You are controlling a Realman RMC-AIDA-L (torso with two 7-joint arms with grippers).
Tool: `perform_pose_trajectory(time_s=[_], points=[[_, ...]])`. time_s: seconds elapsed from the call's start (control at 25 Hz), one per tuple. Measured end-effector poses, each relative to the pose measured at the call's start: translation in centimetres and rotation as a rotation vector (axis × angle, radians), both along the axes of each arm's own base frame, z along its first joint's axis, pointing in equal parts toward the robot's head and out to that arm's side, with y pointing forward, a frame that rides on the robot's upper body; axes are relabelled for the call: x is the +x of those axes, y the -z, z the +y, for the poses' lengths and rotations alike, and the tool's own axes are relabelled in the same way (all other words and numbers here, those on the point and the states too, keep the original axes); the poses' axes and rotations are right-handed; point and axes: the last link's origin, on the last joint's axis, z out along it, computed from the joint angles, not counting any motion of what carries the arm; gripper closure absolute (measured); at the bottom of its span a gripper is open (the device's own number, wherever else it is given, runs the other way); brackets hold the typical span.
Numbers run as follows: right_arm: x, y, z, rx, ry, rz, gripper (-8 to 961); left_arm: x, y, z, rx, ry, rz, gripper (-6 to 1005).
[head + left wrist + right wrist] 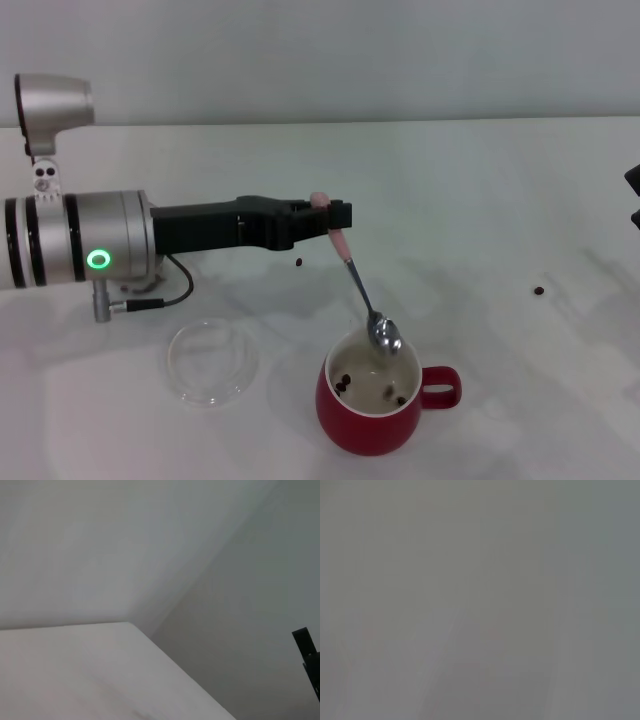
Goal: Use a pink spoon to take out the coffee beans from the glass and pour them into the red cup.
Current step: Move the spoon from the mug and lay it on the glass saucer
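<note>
My left gripper (335, 214) reaches in from the left and is shut on the pink handle of the pink spoon (357, 283). The spoon hangs slanting down, with its shiny bowl just over the far rim of the red cup (367, 420). No beans show in the spoon's bowl. A few coffee beans (343, 385) lie on the cup's cream bottom. The cup's handle points right. The glass with the side handle is not in view. My right gripper (634, 198) shows only as black parts at the right edge.
A shallow clear round glass dish (212, 360) holding no beans stands left of the red cup. One loose bean (298, 263) lies under my left gripper, another (539, 291) on the table at the right. The right wrist view shows only blank grey; the left one shows the wall, a table corner and a black part at the right edge.
</note>
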Motion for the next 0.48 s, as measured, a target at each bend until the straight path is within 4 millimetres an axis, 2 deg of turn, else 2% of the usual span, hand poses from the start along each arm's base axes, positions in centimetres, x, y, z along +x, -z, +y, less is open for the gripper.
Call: perform_pose_trajectory(time_s=[0.28, 0.36, 0.48], points=[[0.0, 0.0, 0.0, 0.002, 0.001, 0.000, 302, 0.1, -1.0, 0.2, 0.009, -0.014, -0.012, 873], [0.0, 0.0, 0.0, 0.002, 0.001, 0.000, 302, -0.7, -1.8, 0.1, 0.031, -0.044, -0.018, 873], [0.0, -0.1, 0.0, 0.004, 0.001, 0.000, 302, -3.0, -3.7, -0.3, 0.097, -0.118, -0.039, 874]])
